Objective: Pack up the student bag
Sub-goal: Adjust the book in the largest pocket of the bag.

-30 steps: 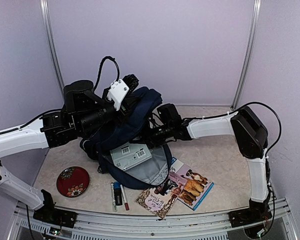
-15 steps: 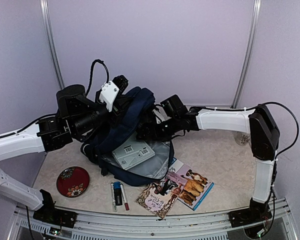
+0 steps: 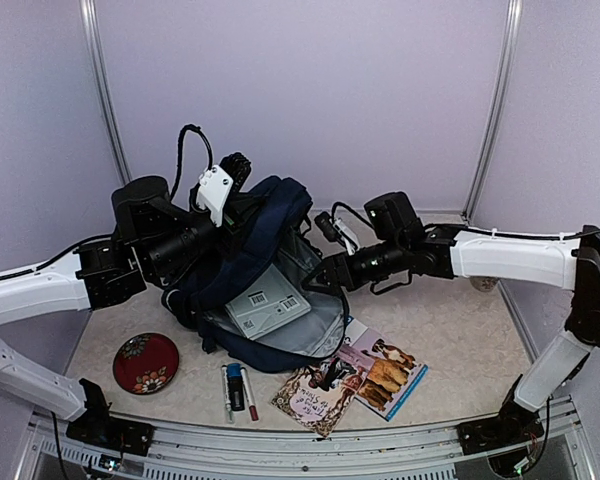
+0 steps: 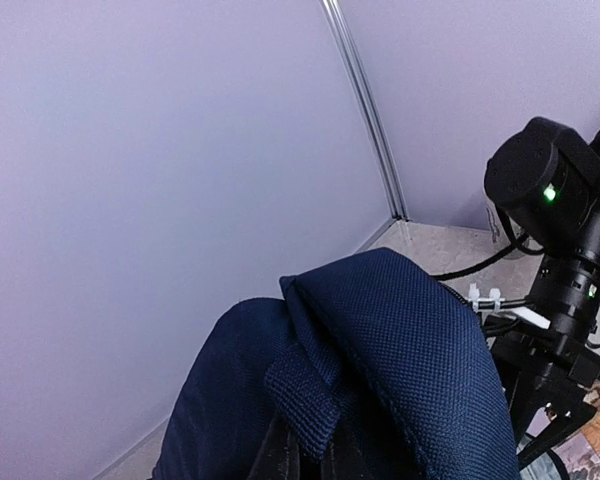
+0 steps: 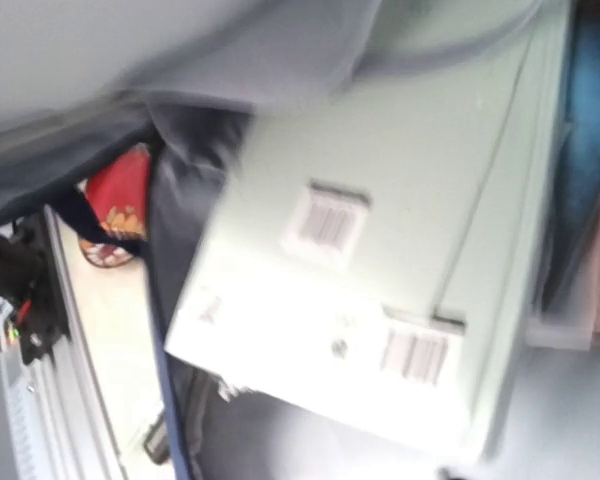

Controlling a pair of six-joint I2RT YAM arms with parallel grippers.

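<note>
Here, in the top view, the student bag (image 3: 270,230) sits in the middle of the table (image 3: 450,330), with its upper part lifted and its mouth open toward you. A pale book with barcode labels (image 3: 268,308) lies inside, on the grey lining. The right claw (image 3: 328,280) is at the right rim of the mouth, about half open. A red dish (image 3: 145,362), some markers (image 3: 235,388) and two picture books (image 3: 365,380) wait on the table in front of the bag.

In the left wrist view, the left claw (image 4: 310,460) is pinched tight on a thick fold of navy fabric at the top of the bag.

The right wrist view is blurred. You see the pale book, the lining and the red dish.

I judge the bag to be soft and floppy, so it will sag and close by itself. Hold it by the padded top or a seamed rim, not by the thin lining.
</note>
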